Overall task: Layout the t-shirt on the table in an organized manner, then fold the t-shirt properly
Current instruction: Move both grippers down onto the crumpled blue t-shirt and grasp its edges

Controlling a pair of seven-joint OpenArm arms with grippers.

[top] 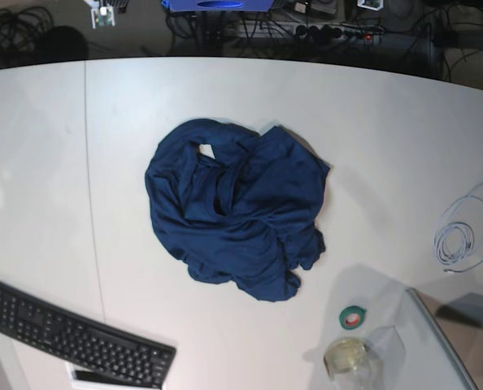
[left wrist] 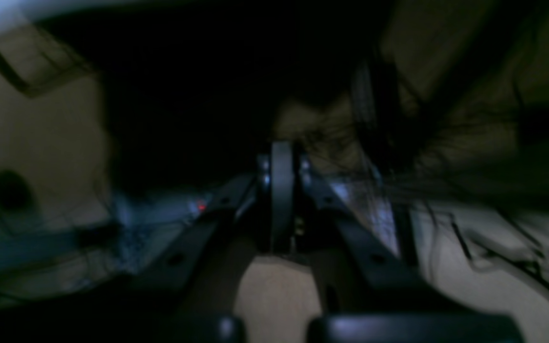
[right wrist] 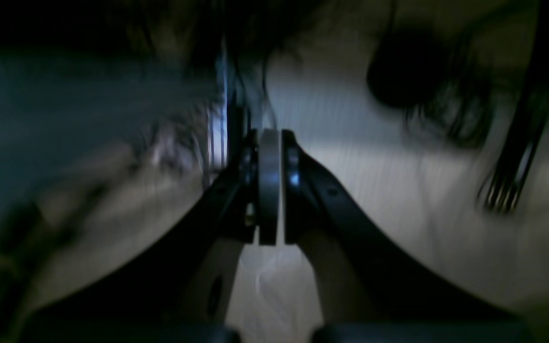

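**Shirt still in a heap, both hands closed and clear of it**

At about eight o'clock in the base view a black keyboard (top: 75,335) lies along the near edge of the counter (top: 388,130), well apart from the cloth, so it should not get in the way of spreading.

The t-shirt (top: 233,211) sits near the middle of the counter as a crumpled mound. Its folds are twisted over one another, and a small gap at about eleven o'clock on the mound shows white surface through it. No sleeve, hem or collar can be told apart with confidence, so by my reading the layout step has not begun. A central spot leaves bare counter on every side for the cloth to open out into.

At about five o'clock from the shirt lie a green tape roll (top: 353,317) and a clear round container (top: 345,357). A coil of pale cable (top: 461,236) lies at three o'clock near the counter's edge. All are apart from the cloth.

Only the tips of both grippers show at the top edge of the base view. The left hand (left wrist: 281,200) has its jaws pressed together on nothing. The right hand (right wrist: 269,190) is likewise closed and empty. Both wrist views are dark and smeared, so what lies beyond them is probably floor and cables rather than the shirt.
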